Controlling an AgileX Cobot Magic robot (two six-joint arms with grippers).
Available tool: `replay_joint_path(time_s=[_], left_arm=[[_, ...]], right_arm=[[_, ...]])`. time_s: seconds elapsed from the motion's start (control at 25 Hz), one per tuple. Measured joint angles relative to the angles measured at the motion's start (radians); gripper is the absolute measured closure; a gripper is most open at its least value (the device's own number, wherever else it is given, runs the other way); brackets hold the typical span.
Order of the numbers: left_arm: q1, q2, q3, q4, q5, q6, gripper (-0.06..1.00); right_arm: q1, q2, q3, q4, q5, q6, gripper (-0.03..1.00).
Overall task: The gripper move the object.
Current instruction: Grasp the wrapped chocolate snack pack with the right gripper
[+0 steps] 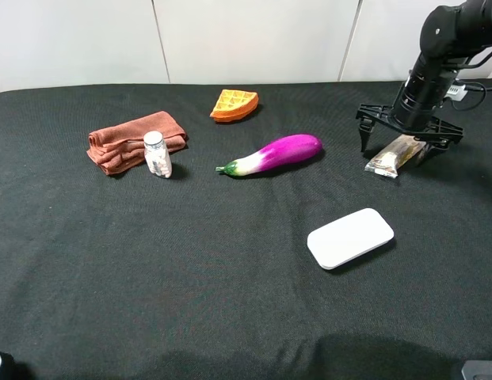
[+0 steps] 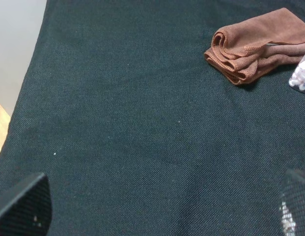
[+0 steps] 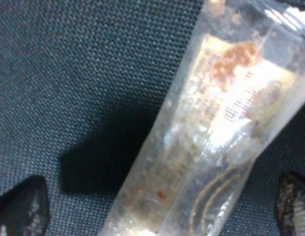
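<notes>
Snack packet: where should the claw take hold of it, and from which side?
Probably across its narrow width near the middle, coming straight down. The snack packet lies flat on the black cloth, long and slim, so its long edges offer the grip; the open right claw hangs over it.

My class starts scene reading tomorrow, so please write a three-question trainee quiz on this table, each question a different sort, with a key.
1. True or false: the right pincer is open over the snack packet.
2. Which lies between the waffle wedge and the white case? A eggplant, B banana, C cup.
3. What stands upright by the brown towel?
Key: 1 true; 2 A; 3 a small white-capped bottle.
</notes>
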Motion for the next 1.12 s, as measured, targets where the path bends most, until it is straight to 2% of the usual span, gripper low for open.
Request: replay_joint_path(time_s=[0.88, 1.0, 1.12], left_arm=[[0.000, 0.000, 0.000, 0.000, 0.000, 0.000, -0.01], [0.000, 0.000, 0.000, 0.000, 0.000, 0.000, -0.01], [0.000, 0.000, 0.000, 0.000, 0.000, 0.000, -0.01]], right_arm=[[0.000, 0.033, 0.000, -0.003, -0.001, 0.000, 0.28], [0.000, 0.033, 0.000, -0.003, -0.001, 0.000, 0.34], [0.000, 0.033, 0.000, -0.003, -0.002, 0.000, 0.44]])
